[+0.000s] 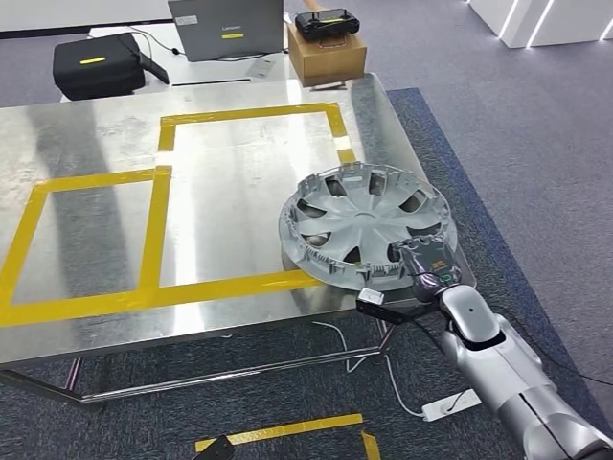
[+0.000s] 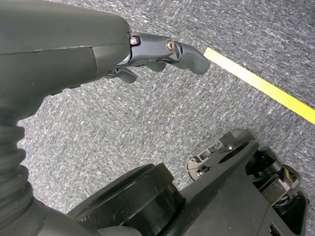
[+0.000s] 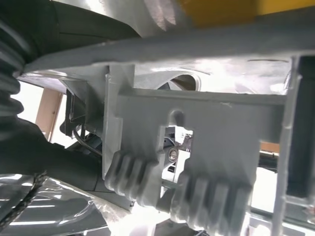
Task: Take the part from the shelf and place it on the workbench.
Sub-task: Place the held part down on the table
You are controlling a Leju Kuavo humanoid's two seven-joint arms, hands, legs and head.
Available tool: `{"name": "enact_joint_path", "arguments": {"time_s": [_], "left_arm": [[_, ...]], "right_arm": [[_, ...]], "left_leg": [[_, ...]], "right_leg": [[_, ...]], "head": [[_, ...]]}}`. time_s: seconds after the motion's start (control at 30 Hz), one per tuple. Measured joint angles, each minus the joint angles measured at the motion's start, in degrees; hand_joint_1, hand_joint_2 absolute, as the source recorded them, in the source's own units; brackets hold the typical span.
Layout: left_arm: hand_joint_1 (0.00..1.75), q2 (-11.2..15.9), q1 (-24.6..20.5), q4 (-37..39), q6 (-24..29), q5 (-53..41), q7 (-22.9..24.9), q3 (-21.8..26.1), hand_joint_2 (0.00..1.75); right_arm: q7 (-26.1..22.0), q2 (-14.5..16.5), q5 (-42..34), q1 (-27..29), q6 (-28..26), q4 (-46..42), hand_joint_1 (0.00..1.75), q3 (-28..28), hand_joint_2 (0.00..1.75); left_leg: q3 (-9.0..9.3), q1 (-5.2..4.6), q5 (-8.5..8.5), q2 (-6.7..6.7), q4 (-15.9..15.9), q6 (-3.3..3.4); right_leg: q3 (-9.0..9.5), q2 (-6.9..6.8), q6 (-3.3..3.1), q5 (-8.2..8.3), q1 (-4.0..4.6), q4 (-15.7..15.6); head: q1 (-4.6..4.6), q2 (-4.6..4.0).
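Observation:
The part is a silver hubcap (image 1: pixel 361 216) lying face down on the steel workbench (image 1: pixel 231 192), near its front right corner and partly over a yellow tape line. My right hand (image 1: pixel 428 264) grips the hubcap's near rim, with the silver arm reaching in from the lower right. In the right wrist view the grey rim and ribbed clips of the hubcap (image 3: pixel 208 128) sit very close to the camera and hide the fingers. My left hand (image 2: pixel 163 54) hangs over grey carpet with its fingers stretched out and nothing in it.
Yellow tape (image 1: pixel 155 230) marks rectangles on the bench top. Behind the bench stand a laptop (image 1: pixel 228 27), a black case (image 1: pixel 98 65) and a cardboard box (image 1: pixel 326 53) with a black controller (image 1: pixel 327 23). A white power strip (image 1: pixel 449 404) and cables lie on the carpet under the bench's right end.

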Motion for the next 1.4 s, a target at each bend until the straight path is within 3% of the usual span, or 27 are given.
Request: {"name": "enact_joint_path", "arguments": {"time_s": [1.4], "left_arm": [[0.0, -0.04, -0.86, 0.01, 0.23, -0.51, -0.69, 1.18, 1.75]], "right_arm": [[0.75, -3.04, 1.31, 1.96, -0.27, -2.99, 1.54, -4.68, 1.75]], "left_leg": [[0.0, 0.0, 0.0, 0.0, 0.01, 0.0]], "right_leg": [[-0.01, 0.01, 0.0, 0.0, 0.0, 0.0]], "head": [[0.0, 0.0]]}}
